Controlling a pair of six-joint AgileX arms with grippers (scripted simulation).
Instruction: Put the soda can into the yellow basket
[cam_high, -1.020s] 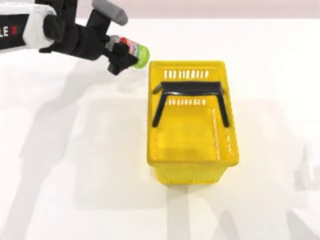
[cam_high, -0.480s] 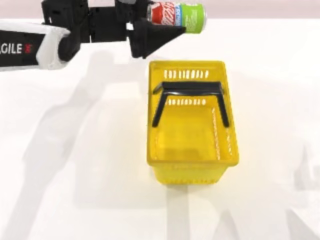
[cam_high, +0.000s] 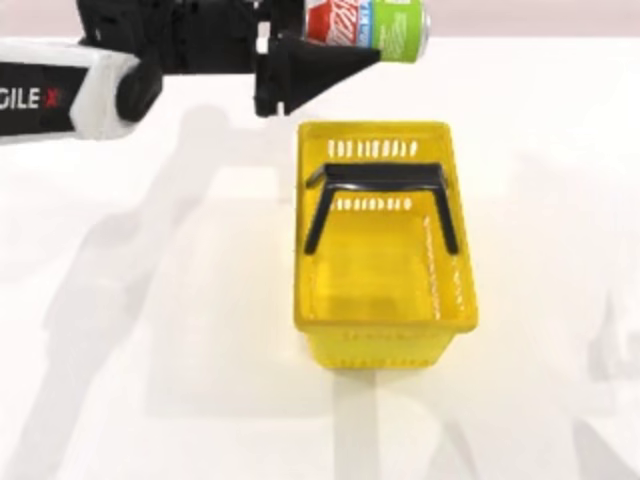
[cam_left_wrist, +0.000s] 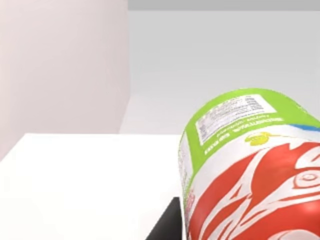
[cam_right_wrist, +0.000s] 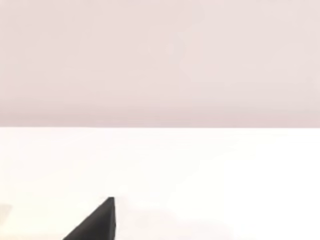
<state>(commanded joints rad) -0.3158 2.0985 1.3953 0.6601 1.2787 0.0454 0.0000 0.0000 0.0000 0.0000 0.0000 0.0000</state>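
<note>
The soda can (cam_high: 390, 22) lies sideways in the air at the top view's upper edge, green end pointing right, red band toward the arm. My left gripper (cam_high: 328, 32) is shut on its red part, one black finger (cam_high: 305, 68) showing below it. In the left wrist view the soda can (cam_left_wrist: 250, 170) fills the lower right, beside a black fingertip (cam_left_wrist: 170, 225). The yellow basket (cam_high: 385, 335) stands at the table's middle with its black handle (cam_high: 380, 178) folded over the far half. The can hangs beyond the basket's far end, not over its opening. My right gripper (cam_right_wrist: 102, 222) shows only as a black tip in its own wrist view.
A white table (cam_high: 150, 300) spreads around the basket on every side. A pale wall (cam_right_wrist: 160, 60) runs along the table's far edge. The right arm stays parked outside the top view.
One second ago the can was low beside the basket's far left corner. My left gripper has lifted it and carried it right, and it has turned to lie sideways.
</note>
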